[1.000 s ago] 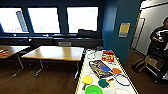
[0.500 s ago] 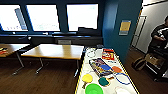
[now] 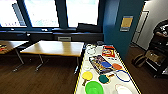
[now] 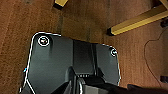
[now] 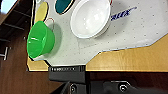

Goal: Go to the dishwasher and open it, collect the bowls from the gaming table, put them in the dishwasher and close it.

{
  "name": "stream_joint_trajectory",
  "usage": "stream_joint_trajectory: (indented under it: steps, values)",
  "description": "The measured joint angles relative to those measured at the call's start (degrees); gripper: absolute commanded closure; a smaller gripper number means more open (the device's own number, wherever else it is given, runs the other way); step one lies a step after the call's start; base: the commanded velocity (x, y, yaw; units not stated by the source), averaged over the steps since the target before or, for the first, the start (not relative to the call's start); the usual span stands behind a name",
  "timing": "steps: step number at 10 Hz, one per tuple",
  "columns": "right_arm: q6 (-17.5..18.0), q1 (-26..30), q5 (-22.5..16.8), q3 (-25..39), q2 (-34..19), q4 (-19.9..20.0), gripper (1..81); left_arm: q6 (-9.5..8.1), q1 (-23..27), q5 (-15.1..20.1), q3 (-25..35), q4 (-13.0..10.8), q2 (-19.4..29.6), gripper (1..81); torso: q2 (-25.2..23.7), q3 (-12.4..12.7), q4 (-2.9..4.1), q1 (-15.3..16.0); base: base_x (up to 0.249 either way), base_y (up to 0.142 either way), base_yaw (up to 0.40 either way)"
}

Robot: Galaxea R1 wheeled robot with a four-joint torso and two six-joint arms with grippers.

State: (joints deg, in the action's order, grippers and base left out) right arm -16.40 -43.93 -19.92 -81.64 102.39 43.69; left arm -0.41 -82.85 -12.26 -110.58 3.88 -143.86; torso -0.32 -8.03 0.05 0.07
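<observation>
Bowls, a green bowl and a white bowl, sit at the near end of the white-covered worktop, nearer the right arm; gripper state cannot be told.

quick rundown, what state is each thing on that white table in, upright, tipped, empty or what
green bowl: upright, empty
white bowl: upright, empty
yellow paddle: lying flat
dark green paddle: lying flat
red box: lying flat, closed
white table: covered with a white sheet, crowded at its near end
</observation>
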Motion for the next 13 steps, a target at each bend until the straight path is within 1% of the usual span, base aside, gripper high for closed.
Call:
stream_joint_trajectory:
  steps: [1, 4, 6, 10, 13]
  values:
    - [0.1, 0.8, -0.1, -0.4, 0.2, 0.0, 1.0, 0.00, 0.0, 0.0, -0.3, 0.0, -0.4, 1.0, 0.0, 0.0, 0.00, 0.0, 0.000, 0.000, 0.000]
    - [1.0, 2.3, -1.8, -2.8, 2.9, 0.0, 1.0, 0.00, 0.0, 0.0, -0.9, 0.0, -0.6, 1.0, 0.0, 0.0, 0.00, 0.0, 0.000, 0.000, 0.000]
    - [1.1, 2.5, -2.7, -5.8, 4.9, 0.0, 1.0, 0.00, 0.0, 0.0, -1.3, 0.0, -0.6, 1.0, 0.0, 0.0, 0.00, 0.0, 0.000, 0.000, 0.000]
    - [1.5, 2.8, -4.9, -13.3, 10.3, 0.0, 1.0, 0.00, 0.0, 0.0, -2.1, 0.0, -1.4, 1.0, 0.0, 0.0, 0.00, 0.0, 0.000, 0.000, 0.000]
    - [1.7, 2.9, -6.2, -17.0, 13.3, 0.5, 1.0, 0.00, 0.0, 0.0, -2.3, 0.0, -1.4, 1.0, 0.0, 0.0, 0.00, 0.0, 0.000, 0.000, 0.000]
